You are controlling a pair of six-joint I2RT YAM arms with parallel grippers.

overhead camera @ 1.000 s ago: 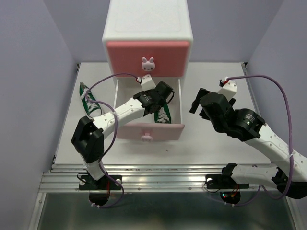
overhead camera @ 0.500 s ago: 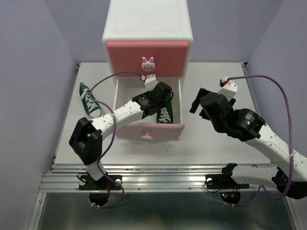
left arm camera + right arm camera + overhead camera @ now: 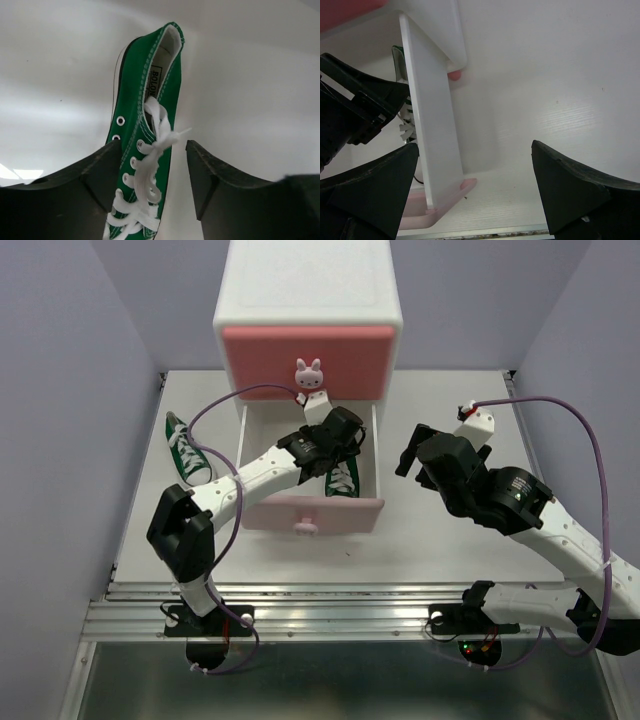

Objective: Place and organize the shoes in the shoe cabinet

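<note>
Loosened since a moment ago, the left gripper (image 3: pixel 152 150) is parted astride the green sneaker (image 3: pixel 142 125); the right gripper (image 3: pixel 475 147) is held spread wide.

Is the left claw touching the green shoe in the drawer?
Cannot tell. In the left wrist view one finger of the left claw stands clear of the shoe, but the other meets its side with no gap showing.

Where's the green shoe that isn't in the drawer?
In the top view, the green shoe lies on the left side of the table, just left of the pulled-out lower drawer.
</note>
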